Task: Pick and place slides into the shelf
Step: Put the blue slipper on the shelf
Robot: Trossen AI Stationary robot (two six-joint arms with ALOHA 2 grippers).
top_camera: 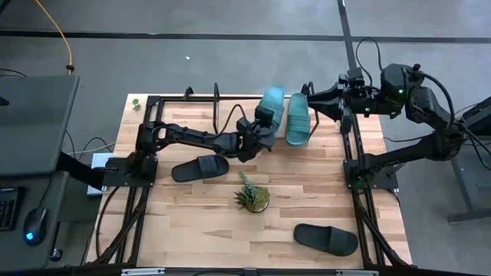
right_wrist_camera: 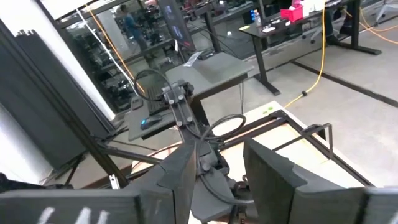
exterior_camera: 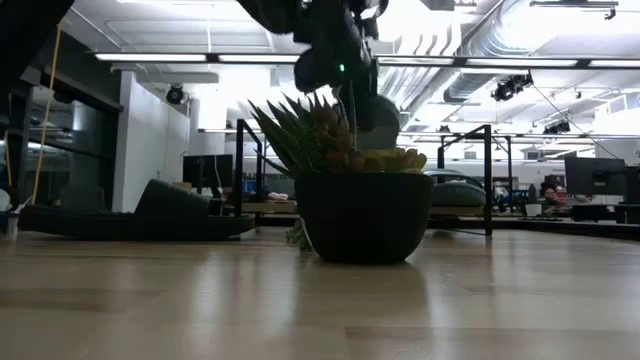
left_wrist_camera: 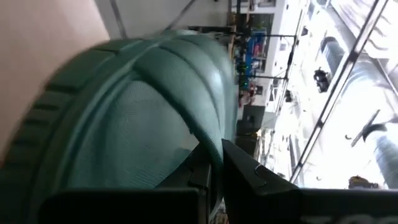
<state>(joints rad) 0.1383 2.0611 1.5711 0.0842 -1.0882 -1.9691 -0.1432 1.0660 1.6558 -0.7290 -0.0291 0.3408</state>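
My left gripper (top_camera: 266, 121) reaches over the shelf (top_camera: 230, 115) and is shut on a teal slide (top_camera: 272, 98), which fills the left wrist view (left_wrist_camera: 124, 124). In the low view this slide (exterior_camera: 378, 120) hangs above the shelf board (exterior_camera: 460, 207). A second teal slide (top_camera: 298, 119) lies on the shelf just right of it, sole down. One black slide (top_camera: 199, 167) lies on the table in front of the left arm, another (top_camera: 326, 239) near the front right. My right gripper (top_camera: 312, 98) hovers open at the shelf's right end, holding nothing. My left gripper pinches a curved teal edge of the slide (left_wrist_camera: 212, 146), by its strap, between its two fingers (left_wrist_camera: 249, 174). The fingers come nearly level from the table's near left side. The slide is lifted clear of the shelf board and juts out beyond the fingers toward the far edge.
A small spiky potted plant (top_camera: 252, 196) stands mid-table, in front of the shelf. Black bar frames (top_camera: 354, 153) run along both table sides. Shelf room shows to the left of the held slide (top_camera: 203, 115).
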